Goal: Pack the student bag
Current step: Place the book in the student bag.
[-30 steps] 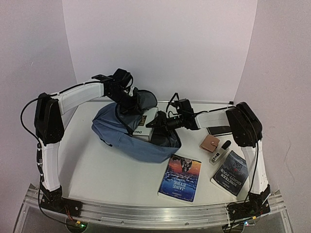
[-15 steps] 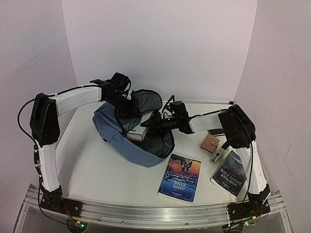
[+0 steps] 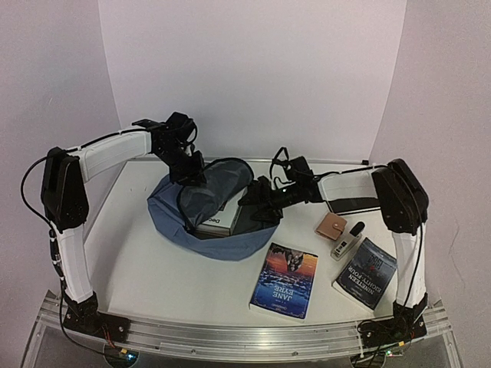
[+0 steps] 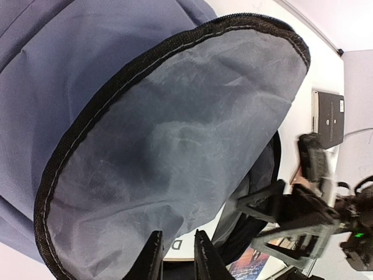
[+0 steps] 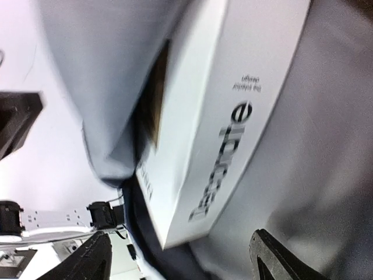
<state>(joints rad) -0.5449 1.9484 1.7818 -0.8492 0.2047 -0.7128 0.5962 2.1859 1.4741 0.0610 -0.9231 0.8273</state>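
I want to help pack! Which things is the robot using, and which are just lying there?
In use: student bag, white box inside it, left hand, right hand.
Lying about: Jane Eyre book, Nineteen Eighty-Four book, brown wallet, small bottle, dark flat pad.

Tally: seven things are showing on the tabletop [image 3: 153, 268].
Counting one student bag [image 3: 176, 218], one white box [image 3: 215, 223], two books [image 3: 285, 280] [image 3: 367, 272], one brown wallet [image 3: 332, 227], one small bottle [image 3: 347, 241], one dark flat pad [image 3: 354, 205].

White links [image 3: 115, 149]; bulky black joints [image 3: 65, 188], wrists [image 3: 173, 136].
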